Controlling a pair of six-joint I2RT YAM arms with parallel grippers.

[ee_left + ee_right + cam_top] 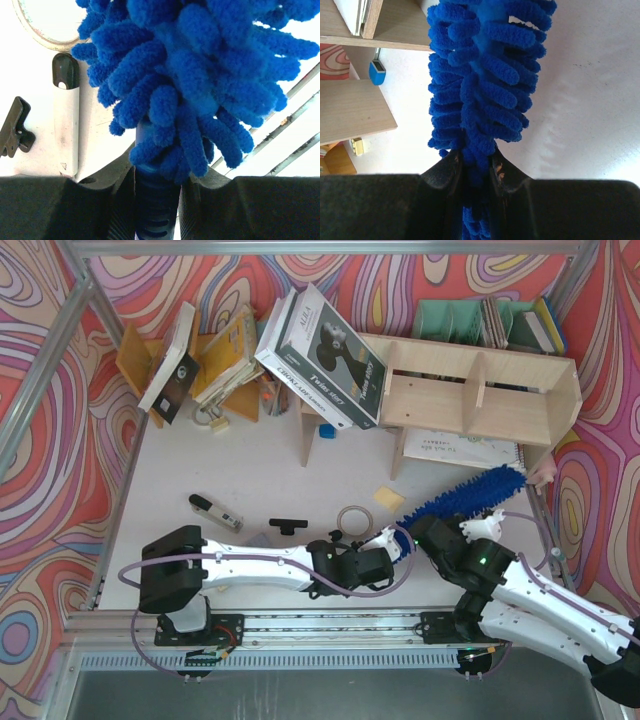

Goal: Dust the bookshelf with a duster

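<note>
Two holds: left gripper (156,192), right gripper (477,167) clamp duster (480,492); tip diagonal toward bookshelf (500,412).

The black-and-white box (320,355) carries printed lettering (too blurred to read).

One duster (478,491) and one bookshelf (440,400) are showing. One tape ring (353,508) and one black clip (285,524) are lying nearby.

Probably a robot lab cell, aluminium frame (300,247), swirl-patterned backdrop (40,540), white table (290,480)
</note>
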